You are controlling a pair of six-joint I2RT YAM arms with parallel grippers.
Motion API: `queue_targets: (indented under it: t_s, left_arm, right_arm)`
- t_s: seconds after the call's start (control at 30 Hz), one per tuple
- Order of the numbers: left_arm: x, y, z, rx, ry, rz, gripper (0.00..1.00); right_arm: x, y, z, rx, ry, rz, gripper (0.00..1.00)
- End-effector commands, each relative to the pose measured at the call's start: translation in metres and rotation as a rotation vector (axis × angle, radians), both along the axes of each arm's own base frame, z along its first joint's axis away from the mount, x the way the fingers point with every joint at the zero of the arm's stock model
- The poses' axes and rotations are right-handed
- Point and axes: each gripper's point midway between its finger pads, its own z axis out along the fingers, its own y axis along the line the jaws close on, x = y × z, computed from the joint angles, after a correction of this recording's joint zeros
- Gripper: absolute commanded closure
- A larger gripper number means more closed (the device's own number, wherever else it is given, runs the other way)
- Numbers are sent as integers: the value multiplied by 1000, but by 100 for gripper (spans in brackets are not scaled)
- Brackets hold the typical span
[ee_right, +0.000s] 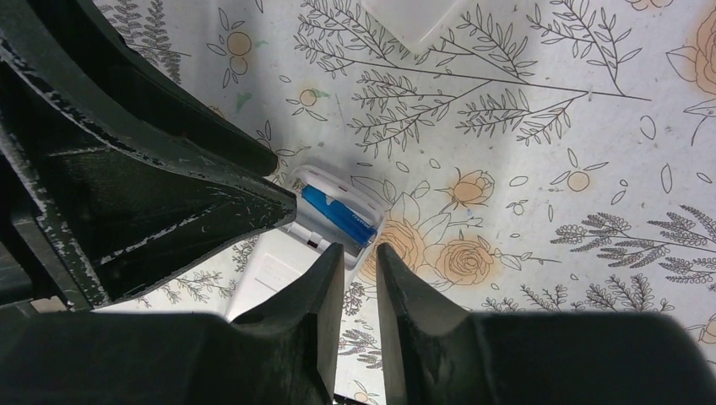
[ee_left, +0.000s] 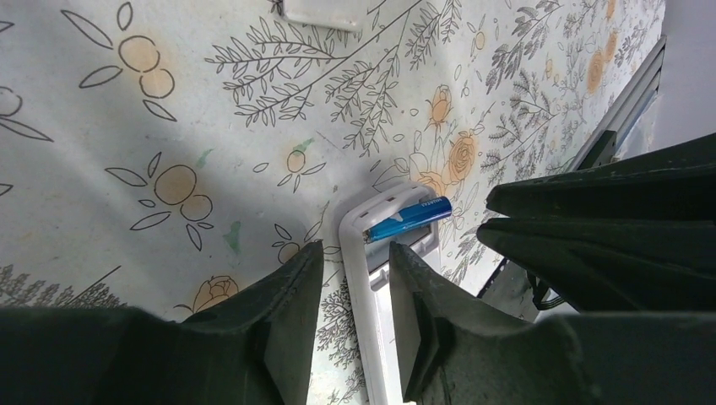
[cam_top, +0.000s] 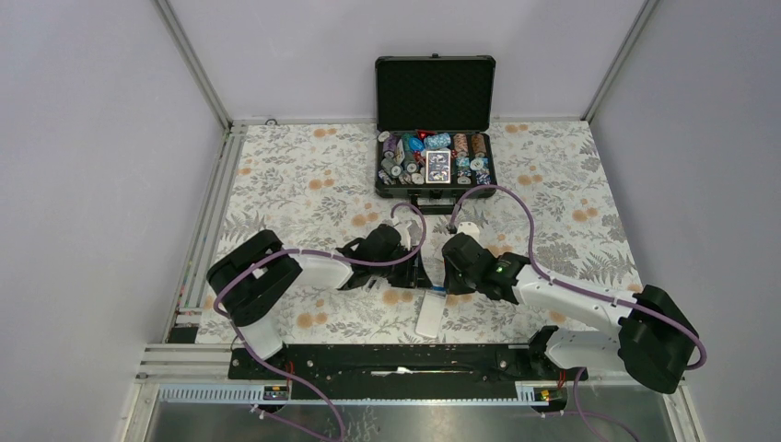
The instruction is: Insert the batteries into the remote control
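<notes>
The white remote control (cam_top: 430, 315) lies back-up on the flowered table between my two grippers, its battery compartment uncovered. One blue battery (ee_left: 409, 219) rests slanted across the compartment's far end and also shows in the right wrist view, battery (ee_right: 339, 215). My left gripper (ee_left: 355, 257) hangs over the remote (ee_left: 365, 278) with its jaws partly apart, the remote's white rim showing in the gap and nothing gripped. My right gripper (ee_right: 359, 253) hovers at the far right corner of the remote (ee_right: 274, 270), a narrow gap between its fingers and nothing in it.
An open black chip case (cam_top: 435, 120) with chips and cards stands at the back of the table. A small white piece (cam_top: 468, 227) lies behind the right gripper. The two grippers are close together, each showing as a dark mass in the other's wrist view.
</notes>
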Motion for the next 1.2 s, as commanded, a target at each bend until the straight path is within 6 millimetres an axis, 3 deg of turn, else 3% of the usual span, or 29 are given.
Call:
queue_targets:
  t_s: [0.0, 1.17]
  left_arm:
    - [5, -10, 10, -54, -19, -14, 61]
    - [3, -12, 5, -61, -1, -21, 73]
  right_arm:
    - [4, 4, -3, 22, 5, -19, 73]
    - [2, 5, -17, 16, 35, -26, 82]
